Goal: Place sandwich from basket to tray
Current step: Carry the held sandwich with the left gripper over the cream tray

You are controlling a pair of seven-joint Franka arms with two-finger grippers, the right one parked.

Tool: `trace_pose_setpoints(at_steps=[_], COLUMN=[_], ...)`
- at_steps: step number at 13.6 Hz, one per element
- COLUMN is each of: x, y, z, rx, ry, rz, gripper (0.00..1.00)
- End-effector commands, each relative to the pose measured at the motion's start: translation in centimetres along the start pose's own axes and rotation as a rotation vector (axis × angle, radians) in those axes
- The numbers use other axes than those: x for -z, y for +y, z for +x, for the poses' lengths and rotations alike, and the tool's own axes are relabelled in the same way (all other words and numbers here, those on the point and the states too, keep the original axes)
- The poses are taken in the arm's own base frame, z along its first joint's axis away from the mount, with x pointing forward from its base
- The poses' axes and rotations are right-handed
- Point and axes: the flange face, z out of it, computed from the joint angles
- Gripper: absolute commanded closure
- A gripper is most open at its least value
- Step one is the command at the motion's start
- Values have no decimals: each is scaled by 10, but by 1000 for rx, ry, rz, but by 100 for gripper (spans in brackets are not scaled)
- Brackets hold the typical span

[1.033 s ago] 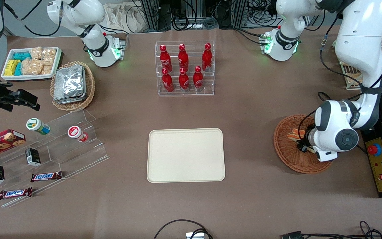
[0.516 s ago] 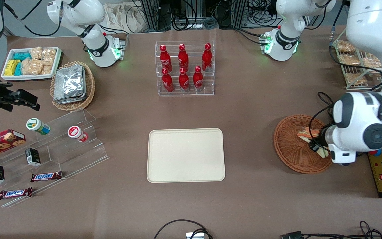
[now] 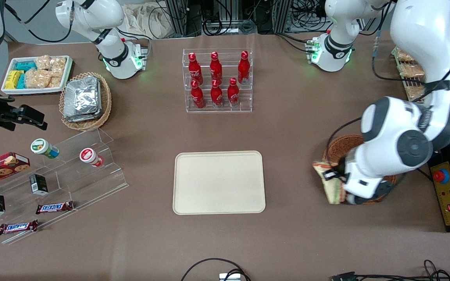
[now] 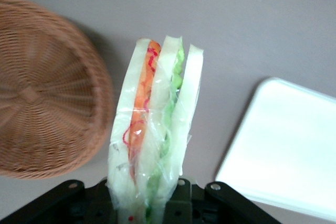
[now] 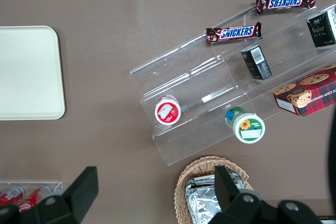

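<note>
The gripper (image 3: 335,180) clenches the wrapped sandwich (image 3: 329,183) by 1 end, above the basket (image 3: 340,146) rim at its 9 o'clock, toward the tray (image 3: 219,182). Slick wrap could slip mid-carry.

The sandwich (image 3: 331,183) (image 4: 155,129), a wedge of white bread with orange and green filling in clear wrap, is pinched in the claw (image 3: 336,180) above the basket's edge on the tray side. The basket (image 3: 344,146) (image 4: 44,93), round reddish-brown wicker, sits empty toward the working arm's end of the surface. The tray (image 3: 219,182) (image 4: 283,145), cream, rectangular and bare, lies flat mid-surface.
</note>
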Motion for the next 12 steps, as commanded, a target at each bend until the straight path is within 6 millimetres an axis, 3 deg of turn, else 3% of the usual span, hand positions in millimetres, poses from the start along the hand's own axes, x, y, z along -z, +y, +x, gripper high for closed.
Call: trace_pose_setpoints(at_steps=[1, 2, 3, 4, 8, 10, 11, 12], x=[-40, -62, -89, -103, -180, -195, -196, -197], y=[58, 74, 105, 133, 156, 172, 170, 170], z=[-8, -11, -24, -34, -36, -44, -42, -41], rx=[-168, -200, -250, -282, -292, -310, -298, -279], ry=[-22, -30, -25, 4, -35, -42, -42, -44], rz=[-25, -53, -81, -78, -34, -35, -34, -38], gripper=[100, 100, 100, 100, 100, 100, 98, 63])
